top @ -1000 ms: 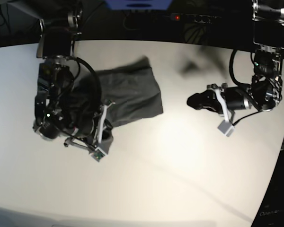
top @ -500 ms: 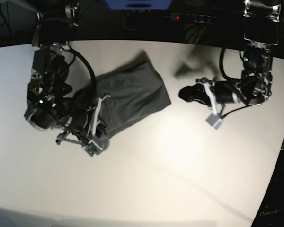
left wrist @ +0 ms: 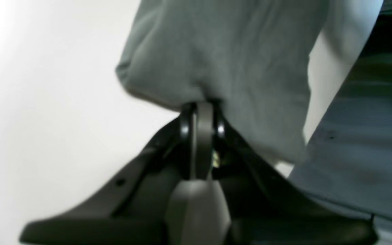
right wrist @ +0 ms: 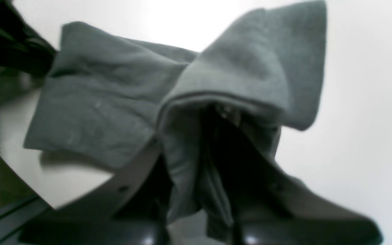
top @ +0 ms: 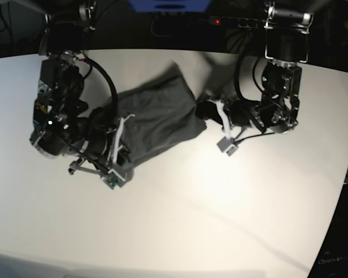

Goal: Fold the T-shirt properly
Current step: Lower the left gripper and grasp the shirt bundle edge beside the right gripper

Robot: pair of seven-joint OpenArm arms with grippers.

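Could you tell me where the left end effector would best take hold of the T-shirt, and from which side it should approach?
Grip the free corner of the T-shirt nearest the left end effector, coming in low from the base view's right. That edge is raised off the table, and the left wrist view shows the closed fingertips already meeting the hem. The right end effector already holds the opposite end, bunched.

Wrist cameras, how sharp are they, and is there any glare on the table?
Left wrist view: soft, the T-shirt hazy, table washed out at far left. Right wrist view: also blurred. Base view: sharper, bright glare patch below the shirt's edge.
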